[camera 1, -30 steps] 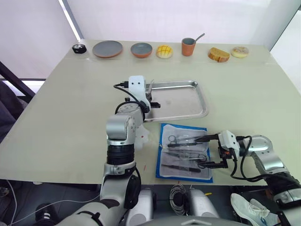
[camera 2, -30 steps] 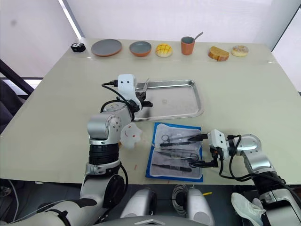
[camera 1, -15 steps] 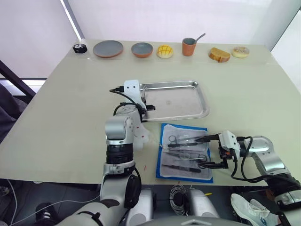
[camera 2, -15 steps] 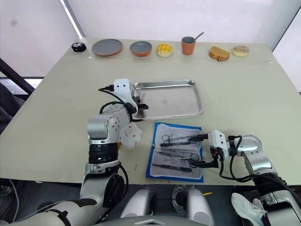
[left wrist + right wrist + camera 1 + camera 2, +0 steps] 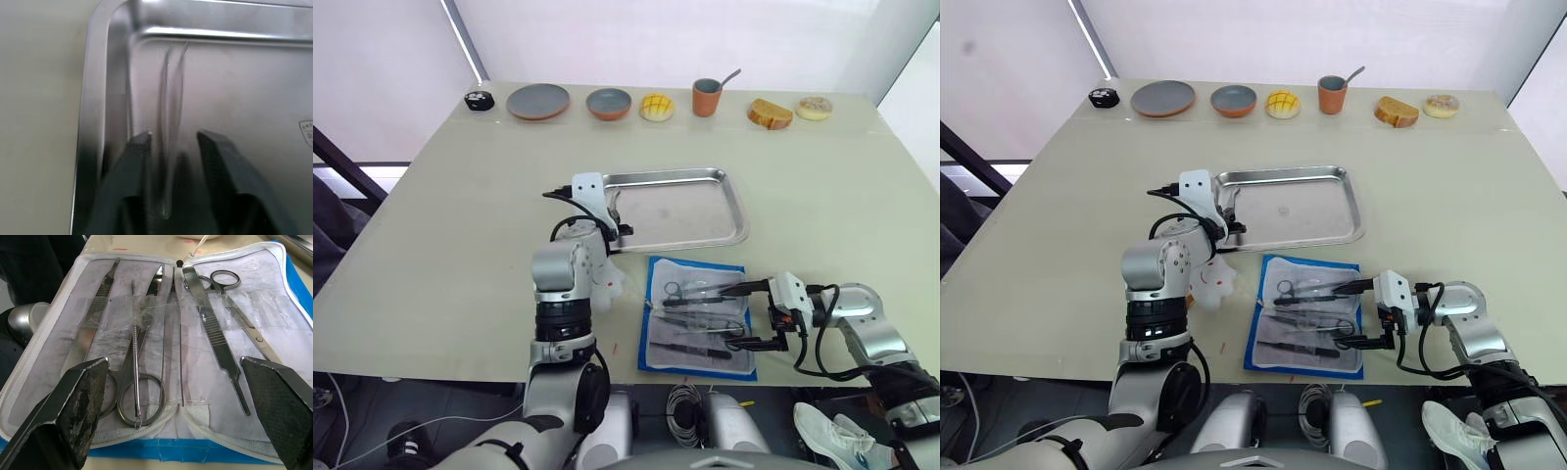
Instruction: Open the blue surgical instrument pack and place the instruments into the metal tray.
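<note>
Left gripper [image 5: 173, 142] over metal tray's [image 5: 705, 233] left end, fingers parted around tweezers [image 5: 172, 98] lying inside. Right gripper [image 5: 744, 313] spread wide at opened blue pack [image 5: 697, 317], scissors and clamps [image 5: 195, 333] inside.

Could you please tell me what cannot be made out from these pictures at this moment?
- Left wrist view: the tweezers between the left gripper fingers are blurred; contact with the metal tray is unclear.
- Head views: the white plush toy is partly hidden by the left arm.
- Right wrist view: the blue surgical instrument pack is cut off by the edges; the right gripper fingers cover its corners.
</note>
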Controlling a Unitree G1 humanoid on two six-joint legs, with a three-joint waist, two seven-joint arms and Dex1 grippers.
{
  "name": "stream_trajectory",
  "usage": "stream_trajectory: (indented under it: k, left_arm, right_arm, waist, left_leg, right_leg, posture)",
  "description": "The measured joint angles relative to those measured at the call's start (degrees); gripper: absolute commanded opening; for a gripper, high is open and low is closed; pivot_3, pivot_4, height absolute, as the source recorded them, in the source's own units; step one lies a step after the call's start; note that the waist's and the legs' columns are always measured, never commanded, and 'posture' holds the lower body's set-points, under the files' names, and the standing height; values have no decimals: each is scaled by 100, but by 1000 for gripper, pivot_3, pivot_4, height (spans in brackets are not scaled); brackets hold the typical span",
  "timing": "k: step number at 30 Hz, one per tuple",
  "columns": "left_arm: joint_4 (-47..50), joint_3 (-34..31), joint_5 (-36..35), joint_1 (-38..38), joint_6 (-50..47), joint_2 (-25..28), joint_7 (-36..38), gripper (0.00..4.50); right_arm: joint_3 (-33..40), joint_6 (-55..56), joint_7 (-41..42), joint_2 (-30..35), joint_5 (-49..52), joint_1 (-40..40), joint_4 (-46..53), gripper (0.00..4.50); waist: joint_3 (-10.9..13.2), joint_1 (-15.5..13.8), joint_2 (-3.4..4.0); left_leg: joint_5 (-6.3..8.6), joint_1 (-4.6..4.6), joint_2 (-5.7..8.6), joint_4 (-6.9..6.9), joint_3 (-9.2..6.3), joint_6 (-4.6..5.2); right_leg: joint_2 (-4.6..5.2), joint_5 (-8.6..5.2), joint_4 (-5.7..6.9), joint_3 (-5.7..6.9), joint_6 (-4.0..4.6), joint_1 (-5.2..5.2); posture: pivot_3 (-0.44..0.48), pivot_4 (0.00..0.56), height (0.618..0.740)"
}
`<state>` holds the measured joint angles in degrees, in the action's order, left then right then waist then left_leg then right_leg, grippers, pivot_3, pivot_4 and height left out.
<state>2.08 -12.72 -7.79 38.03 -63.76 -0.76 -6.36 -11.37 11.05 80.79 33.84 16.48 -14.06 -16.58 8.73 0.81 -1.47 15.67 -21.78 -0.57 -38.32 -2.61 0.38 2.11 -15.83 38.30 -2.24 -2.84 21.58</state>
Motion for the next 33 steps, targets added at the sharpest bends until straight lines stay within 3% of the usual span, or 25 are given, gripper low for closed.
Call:
stream_trajectory:
  k: [6,10,16,24,27,30,33]
  left_arm:
    - [412,-112,-338,38,-174,-30,218,1551]
    - [804,-99,-777,85,-240,169,746,1551]
    - [1573,612,-1718,-595,492,1559,3018,1551]
    - [1765,832,-2418,-1758,1746,3531,5974,1551]
    - [1637,810,-2573,-1953,2014,3883,6537,1551]
    - [1362,600,-2685,-2185,2240,4296,7064,2320]
    - [1140,330,-2736,-2533,2531,4699,7527,3723]
  right_arm:
    - [0,0,-1,-5,0,-1,-2,4500]
    - [-1,1,0,-16,0,-10,-14,4500]
    - [-8,13,7,-41,0,-41,-50,4500]
    - [-6,41,20,-73,2,-99,-100,4500]
    - [2,43,20,-70,2,-98,-130,4500]
    - [-6,50,20,-87,2,-75,-126,4500]
    - [27,60,23,-78,10,-34,-119,4500]
  waist:
    - [0,1,0]
    - [0,7,0]
    - [1,30,5]
    - [1,48,12]
    - [1,17,11]
    - [2,36,13]
    - [2,17,13]
  left_leg:
    - [-10,0,-1,1,-1,-18]
    - [-14,1,-1,2,1,-25]
    - [-23,6,-3,13,3,-41]
    - [-10,3,-9,24,-3,-17]
    - [-7,4,-9,23,-2,-11]
    - [-7,4,-14,28,-1,-10]
    - [-7,4,-15,31,-4,-9]
  right_leg:
    - [0,0,-1,0,0,0]
    - [-2,0,-1,-1,0,0]
    - [-4,0,-5,-5,3,0]
    - [-6,-1,-25,-3,9,-1]
    - [-3,-1,-30,-3,10,-2]
    - [-5,-2,-30,-3,11,0]
    - [3,-2,-32,-1,11,-1]
  posture:
    - [0,150,740]
    - [0,150,740]
    - [0,150,740]
    - [0,150,740]
    - [0,150,740]
    - [0,150,740]
    - [0,150,740]
